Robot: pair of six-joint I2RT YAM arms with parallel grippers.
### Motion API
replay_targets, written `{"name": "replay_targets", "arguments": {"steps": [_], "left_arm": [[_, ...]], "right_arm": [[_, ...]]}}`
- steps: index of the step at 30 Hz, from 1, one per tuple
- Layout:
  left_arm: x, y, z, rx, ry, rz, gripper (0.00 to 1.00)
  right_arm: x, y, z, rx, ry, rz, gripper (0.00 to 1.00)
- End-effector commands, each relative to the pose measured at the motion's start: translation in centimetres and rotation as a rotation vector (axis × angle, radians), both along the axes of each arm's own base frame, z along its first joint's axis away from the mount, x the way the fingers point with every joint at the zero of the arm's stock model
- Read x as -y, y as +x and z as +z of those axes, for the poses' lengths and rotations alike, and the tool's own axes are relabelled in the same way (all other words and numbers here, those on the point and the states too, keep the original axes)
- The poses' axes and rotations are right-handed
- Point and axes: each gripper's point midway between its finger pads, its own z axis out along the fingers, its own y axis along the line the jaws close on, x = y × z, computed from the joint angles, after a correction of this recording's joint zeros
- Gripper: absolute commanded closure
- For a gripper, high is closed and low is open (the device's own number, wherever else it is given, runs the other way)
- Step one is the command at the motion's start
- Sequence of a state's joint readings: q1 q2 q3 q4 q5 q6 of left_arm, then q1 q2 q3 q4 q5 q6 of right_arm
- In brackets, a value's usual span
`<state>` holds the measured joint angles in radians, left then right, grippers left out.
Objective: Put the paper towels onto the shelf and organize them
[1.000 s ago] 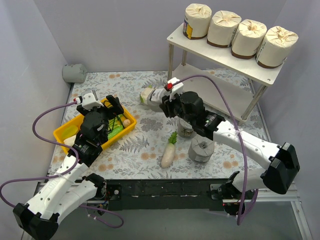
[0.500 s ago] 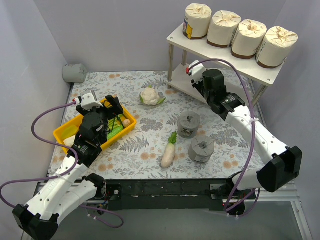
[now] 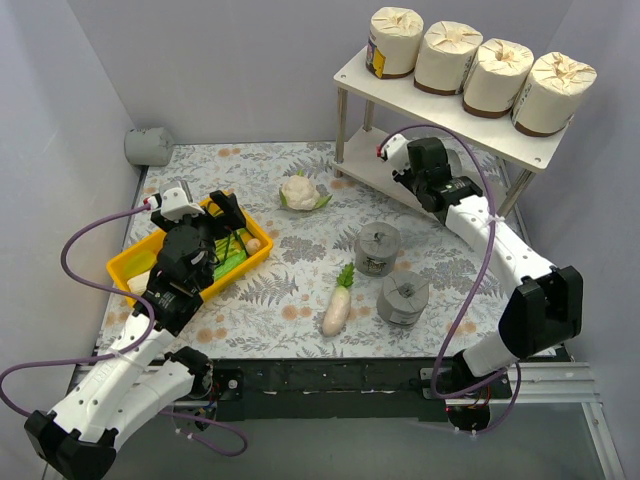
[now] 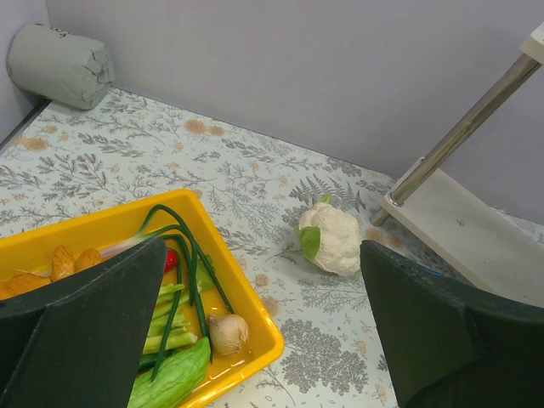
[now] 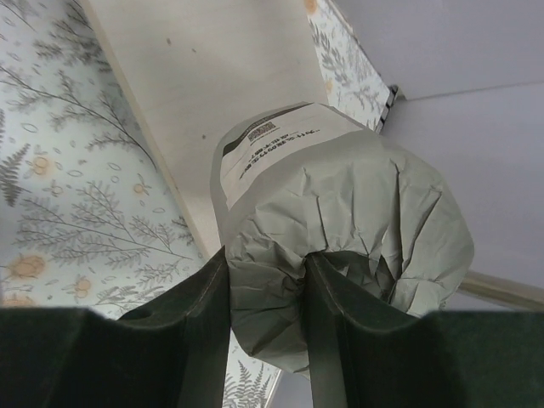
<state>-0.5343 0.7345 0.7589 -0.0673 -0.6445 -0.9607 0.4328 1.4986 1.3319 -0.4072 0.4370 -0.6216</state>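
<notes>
While two grey rolls (image 3: 403, 298) stand upright on the counter (image 3: 300, 290) nearest my bases, my left jaws hang wide and empty above the yellow tray (image 4: 259, 327); my right jaws are clenched on the pleated end of a third grey roll (image 5: 340, 212), over the lower board (image 5: 204, 76) of the shelf (image 3: 350, 72); whether it touches yet I cannot tell; I should lower it upright, well inside the edge, leaving room for more alongside; beyond, four cream rolls (image 3: 448, 58) line the top tier.
</notes>
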Motion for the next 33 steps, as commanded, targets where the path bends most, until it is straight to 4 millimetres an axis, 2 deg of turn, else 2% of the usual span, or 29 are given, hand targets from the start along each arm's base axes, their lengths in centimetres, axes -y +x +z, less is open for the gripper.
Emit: {"name": "replay_targets", "arguments": {"steps": [1,12,15,19,21,23,28,29,33], "left_arm": [[0.1,-0.3,0.5,0.019,-0.007,-0.009,0.02],[0.0,-0.3,0.5,0.019,-0.005,-0.007,0.02],[0.0,-0.3,0.4,0.018,-0.004,-0.009,0.02],[0.1,-0.2,0.4,0.018,-0.006,-0.01,0.02],[0.0,-0.3,0.5,0.02,-0.006,-0.009,0.02],[0.0,-0.3,0.6,0.022,-0.007,-0.009,0.02],[0.0,-0.3,0.6,0.022,-0.008,-0.009,0.02],[0.0,-0.3,0.6,0.022,-0.01,-0.009,0.02],[0.1,-0.3,0.6,0.022,-0.01,-0.015,0.02]], "right_arm": [[1.7,1.8,1.5,0.049,0.027,-0.044,0.59],[4.4,2.7,-2.6,-0.02,0.01,-0.107,0.57],[5.7,3.0,-2.5,-0.004,-0.002,-0.15,0.53],[6.4,3.2,-2.2,0.002,0.001,-0.181,0.5],[6.7,3.2,-2.3,0.001,-0.011,-0.195,0.43],[6.9,3.1,-2.4,-0.004,-0.022,-0.208,0.41],[6.4,2.8,-2.0,-0.018,0.025,-0.203,0.41],[6.0,2.9,-1.0,-0.003,0.041,-0.198,0.41],[4.9,2.6,0.0,-0.007,0.071,-0.189,0.4]]}}
